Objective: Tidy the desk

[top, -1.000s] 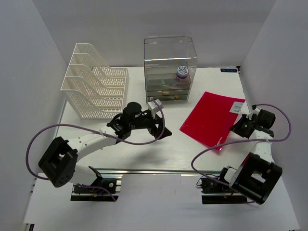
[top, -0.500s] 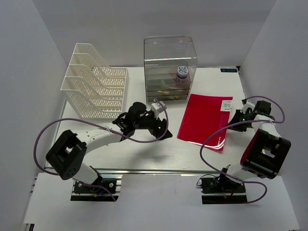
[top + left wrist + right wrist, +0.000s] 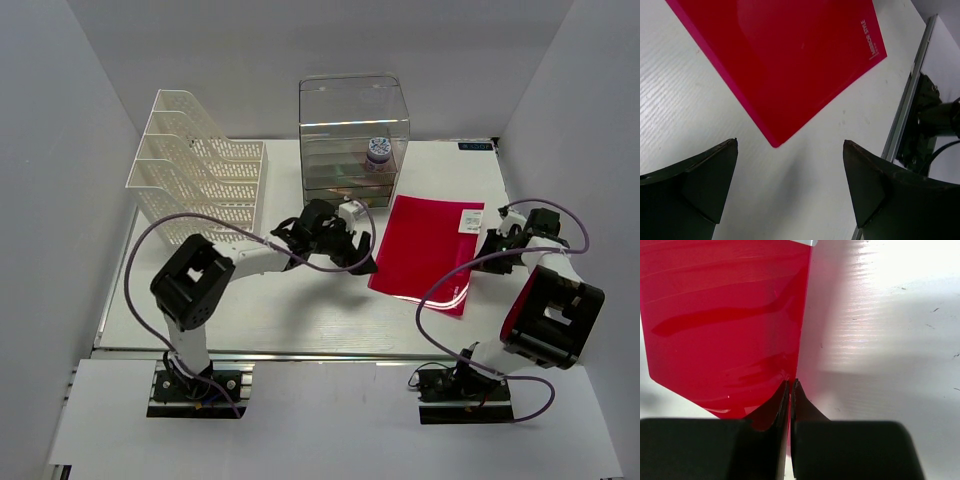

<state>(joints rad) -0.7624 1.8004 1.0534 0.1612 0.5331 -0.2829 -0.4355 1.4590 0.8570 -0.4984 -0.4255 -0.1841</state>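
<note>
The white desk point(image 3: 300, 300) carries a red folder point(image 3: 425, 250) right of centre. My right gripper point(image 3: 490, 246) is shut on the folder's right edge; in the right wrist view the jaws point(image 3: 791, 384) pinch the edge of the red sheet point(image 3: 725, 315). My left gripper point(image 3: 362, 258) is open and empty, just left of the folder's near left corner. In the left wrist view its fingers point(image 3: 700, 185) straddle bare desk, midpoint point(image 3: 790, 155), with the folder's corner point(image 3: 785, 55) just ahead.
A white mesh file rack point(image 3: 195, 180) stands at the back left. A clear plastic drawer box point(image 3: 352, 140) stands at the back centre, with a small purple-capped jar point(image 3: 378, 150) by it. The metal rail point(image 3: 912, 95) runs along the desk's front edge.
My left arm has swung right, bringing its open gripper up to the folder's left corner. The right gripper turned the folder straighter earlier and has held still since.
</note>
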